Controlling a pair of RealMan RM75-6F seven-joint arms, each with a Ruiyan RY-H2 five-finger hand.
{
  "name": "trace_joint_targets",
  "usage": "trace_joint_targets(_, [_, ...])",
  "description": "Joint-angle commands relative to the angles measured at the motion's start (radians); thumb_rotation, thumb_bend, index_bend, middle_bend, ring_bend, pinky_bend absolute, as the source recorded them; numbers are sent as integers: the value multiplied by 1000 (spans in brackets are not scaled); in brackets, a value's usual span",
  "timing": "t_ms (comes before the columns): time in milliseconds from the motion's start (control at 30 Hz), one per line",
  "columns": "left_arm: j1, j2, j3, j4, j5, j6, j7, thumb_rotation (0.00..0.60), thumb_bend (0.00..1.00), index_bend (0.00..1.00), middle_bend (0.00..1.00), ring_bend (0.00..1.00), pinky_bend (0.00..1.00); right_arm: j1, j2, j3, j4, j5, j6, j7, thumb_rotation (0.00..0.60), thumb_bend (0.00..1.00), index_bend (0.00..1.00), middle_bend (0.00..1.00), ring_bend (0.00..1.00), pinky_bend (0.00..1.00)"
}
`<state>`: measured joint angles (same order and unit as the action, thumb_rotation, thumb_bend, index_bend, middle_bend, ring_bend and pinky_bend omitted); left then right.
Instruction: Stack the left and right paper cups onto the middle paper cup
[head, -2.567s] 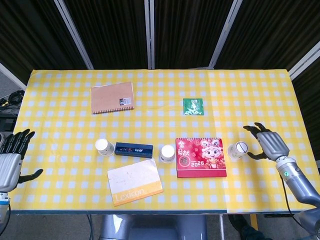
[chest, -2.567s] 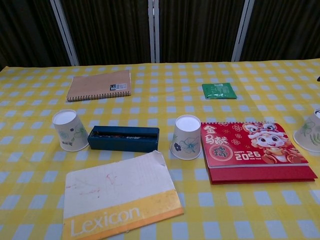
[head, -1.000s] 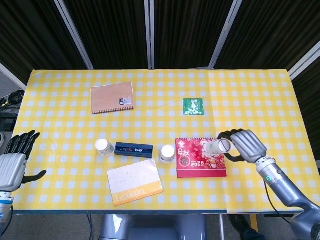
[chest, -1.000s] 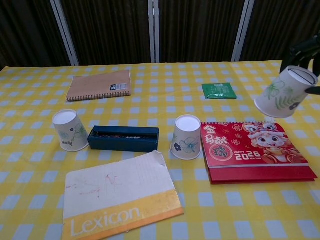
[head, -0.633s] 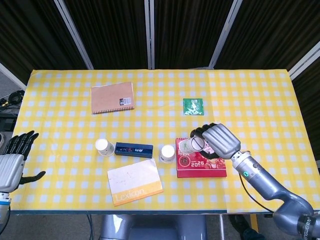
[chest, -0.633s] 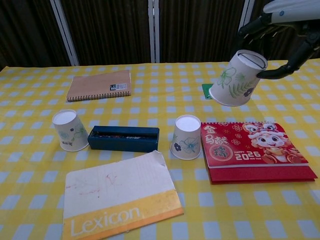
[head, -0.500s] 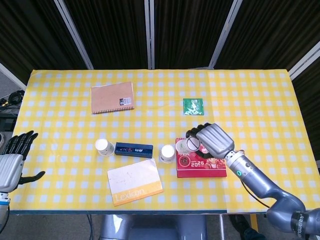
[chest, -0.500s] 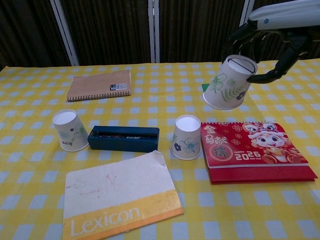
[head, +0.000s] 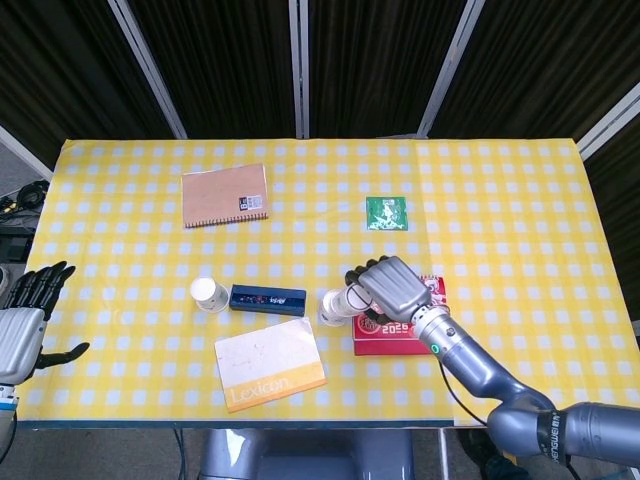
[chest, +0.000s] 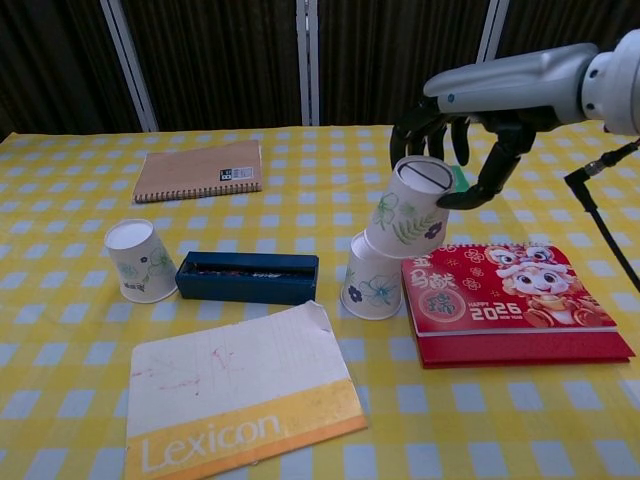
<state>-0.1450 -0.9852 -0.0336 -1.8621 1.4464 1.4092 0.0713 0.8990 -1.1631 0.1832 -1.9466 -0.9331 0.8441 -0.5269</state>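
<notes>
desk (head: 520, 200) under a yellow-and-white checked cloth, things scattered across it

a brown spiral notebook (head: 225, 195) lies far left and a small green packet (head: 387, 213) right of centre at the back; nearer the front, in a row, an upside-down left paper cup (head: 209, 294), a dark blue box (head: 267, 299) just beside it, the upside-down middle paper cup (chest: 369, 288), and a red 2026 calendar (chest: 510, 300) (dragon picture on it); a torn lexicon sheet (head: 270, 364) lies at the front edge.

The white-and-yellow booklet (chest: 240, 400) reads "Lexicon"; the red calendar (chest: 515, 300) shows "2026".
</notes>
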Motion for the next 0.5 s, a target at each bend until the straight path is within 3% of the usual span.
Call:
trace_joint_targets(33, [1,1,0,1,1,1,-3,600,0,0,0,0,0,22,-26,-10,-5,33,14,-26,600,368,391,442,364,412])
trace_joint_targets(367, [2,5,-2,4,1,-1,-16,600,0,0,0,0,0,53,-60,-24,-4,71,64,-72,600,368,388,426,361,413])
trace_joint_targets(500, [1,6,-2,5,2,-3,-18,600,0,0,0,0,0,65,-80,-29,3,80,73,-79,600,364,358,359,323,412])
